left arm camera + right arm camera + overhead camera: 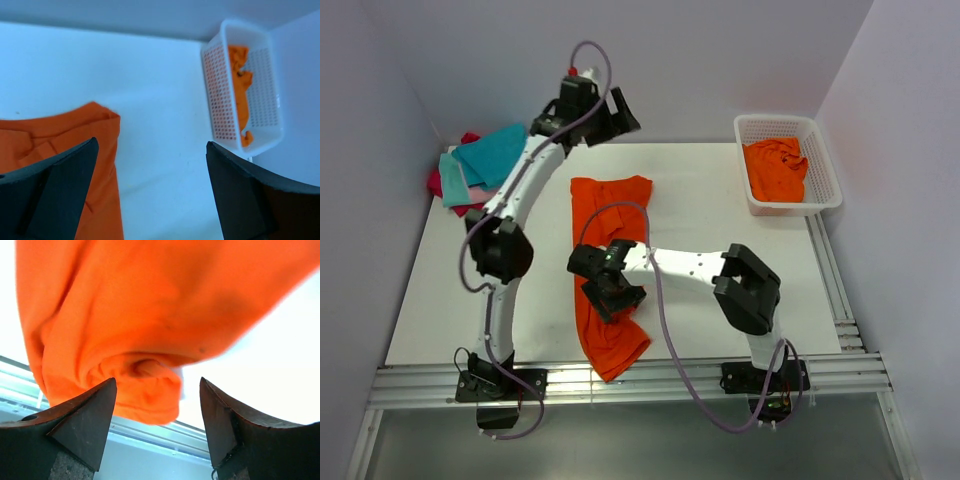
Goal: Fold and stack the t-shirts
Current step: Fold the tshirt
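- On the white table [720, 200]: a bright orange t-shirt [610, 215], folded lengthwise into a long narrow strip. Far end flat and square near the table's middle. Near end rumpled, reaching the near edge by the metal rail [650, 385].
- From the left wrist view: one far corner of the orange t-shirt [75, 135], lying flat, with a folded seam showing on top.
- From the right wrist view: the near end of the orange t-shirt [150, 315], bunched into a soft roll at the hem.
- At the far left corner of the table: a pile of t-shirts [485, 160], teal on top, pale pink and crimson beneath, loosely folded and not squared up.
- In the white lattice basket [825, 190] at the far right: a second orange t-shirt [775, 168], crumpled, well apart from the strip.
- Left gripper [623, 115] raised above the far side of the table, beyond the strip's far end. Jaws spread wide, nothing between them, touching nothing; in its own view, left gripper [151, 145] over bare table just beside the shirt's corner.
- Right gripper [618, 300] low over the near half of the strip. Jaws well apart and holding nothing; in its own view, right gripper [157, 382] with the rolled hem showing in the gap past the tips, not pinched. Cannot tell whether the fingers touch the cloth.
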